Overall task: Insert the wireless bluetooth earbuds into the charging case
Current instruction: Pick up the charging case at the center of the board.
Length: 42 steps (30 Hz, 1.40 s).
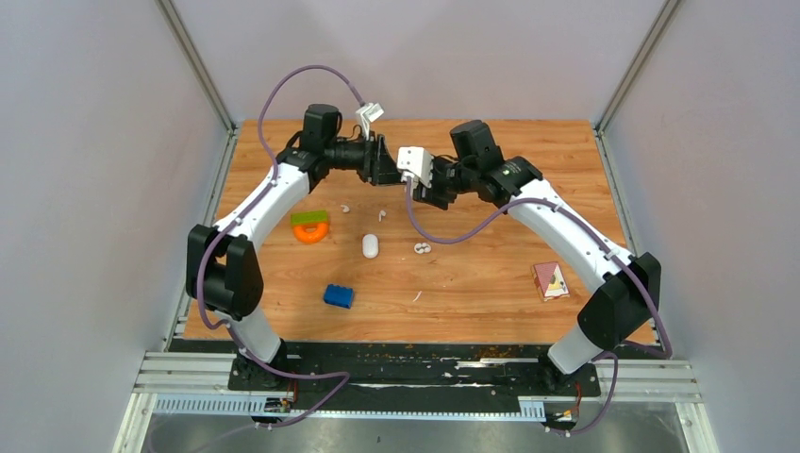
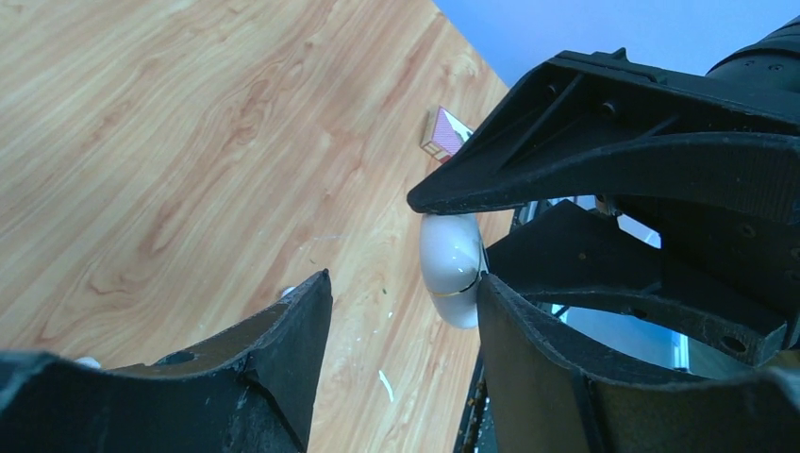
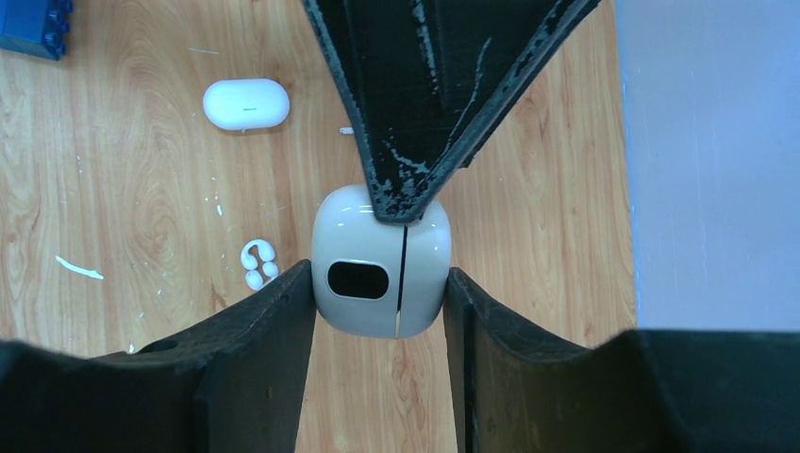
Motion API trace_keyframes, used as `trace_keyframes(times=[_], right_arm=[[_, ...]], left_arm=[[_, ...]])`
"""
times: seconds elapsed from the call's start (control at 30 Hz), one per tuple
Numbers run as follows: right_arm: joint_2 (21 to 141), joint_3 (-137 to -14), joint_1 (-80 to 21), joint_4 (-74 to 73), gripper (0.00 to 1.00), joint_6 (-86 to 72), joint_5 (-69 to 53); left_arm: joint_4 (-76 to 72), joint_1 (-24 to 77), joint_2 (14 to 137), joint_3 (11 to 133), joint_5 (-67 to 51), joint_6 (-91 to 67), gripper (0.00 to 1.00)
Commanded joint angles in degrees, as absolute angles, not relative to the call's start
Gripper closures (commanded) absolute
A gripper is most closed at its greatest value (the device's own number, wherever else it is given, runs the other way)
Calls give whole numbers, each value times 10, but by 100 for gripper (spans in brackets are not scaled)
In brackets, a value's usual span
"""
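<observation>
One charging case [image 3: 373,236] is gripped between the fingers of the right gripper [image 3: 379,274] above the table [image 1: 491,283]. Its seam runs along the fingers, and its dark oval window, long axis across the jaws, is turned toward the wrist camera. The left gripper [image 2: 404,283] is held with jaws apart, one fingertip set on the case's seam, while two earbuds [image 1: 422,248] are seen touching each other on the table, near a second white oval case [image 1: 371,245].

The left arm [image 1: 274,193] and right arm [image 1: 557,212] are meeting over the far side of the table [image 1: 491,283]; a white case [image 1: 370,246] is lying mid-table, with possibly earbuds [image 1: 422,248] just beside it.
</observation>
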<state>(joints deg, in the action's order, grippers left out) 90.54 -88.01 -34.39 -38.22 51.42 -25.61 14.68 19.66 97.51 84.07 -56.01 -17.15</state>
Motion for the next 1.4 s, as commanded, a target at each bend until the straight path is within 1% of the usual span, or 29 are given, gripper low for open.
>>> trace_keyframes(times=[0.0,0.17,0.33,0.47,0.57,0.7,0.77,0.8,0.83,0.87,0.9,0.93,0.97,1.0,1.1,1.2,1.3,1.37], right_arm=[[901,-883,-355,-317,57,499,-250],[910,-883,-360,-310,57,495,-234],[905,-880,-370,-288,56,488,-229],[883,-838,-385,-210,56,497,-194],[880,-835,-390,-201,55,500,-191],[878,-831,-391,-204,53,495,-188],[878,-829,-390,-208,48,491,-185],[878,-831,-390,-214,43,488,-184],[879,-834,-391,-226,36,484,-184],[880,-840,-390,-247,32,481,-187],[881,-848,-390,-271,26,479,-193],[879,-856,-387,-294,9,470,-194],[873,-856,-385,-307,2,463,-196],[866,-854,-377,-317,1,451,-213],[851,-873,-345,-379,0,435,-267],[871,-944,-304,-478,4,413,-338],[932,-1044,-265,-604,12,418,-420],[971,-1102,-253,-692,20,457,-460]], left_arm=[[142,204,981,858,-591,-175,36],[126,206,983,858,-609,-180,37],[125,209,999,867,-624,-189,41],[124,213,1004,871,-629,-186,47],[124,213,1003,871,-632,-184,57],[123,213,1002,871,-639,-180,80],[124,212,1001,870,-641,-178,87],[123,212,1000,870,-642,-177,88],[123,212,1000,871,-643,-175,89],[124,212,997,871,-645,-172,89],[124,211,995,870,-645,-168,89],[125,210,992,869,-644,-164,90],[127,209,988,867,-644,-161,91],[127,206,987,865,-644,-159,92],[126,198,977,858,-640,-151,91],[111,193,954,838,-629,-120,90],[69,195,909,800,-623,-76,90],[-11,196,877,754,-626,-78,89]])
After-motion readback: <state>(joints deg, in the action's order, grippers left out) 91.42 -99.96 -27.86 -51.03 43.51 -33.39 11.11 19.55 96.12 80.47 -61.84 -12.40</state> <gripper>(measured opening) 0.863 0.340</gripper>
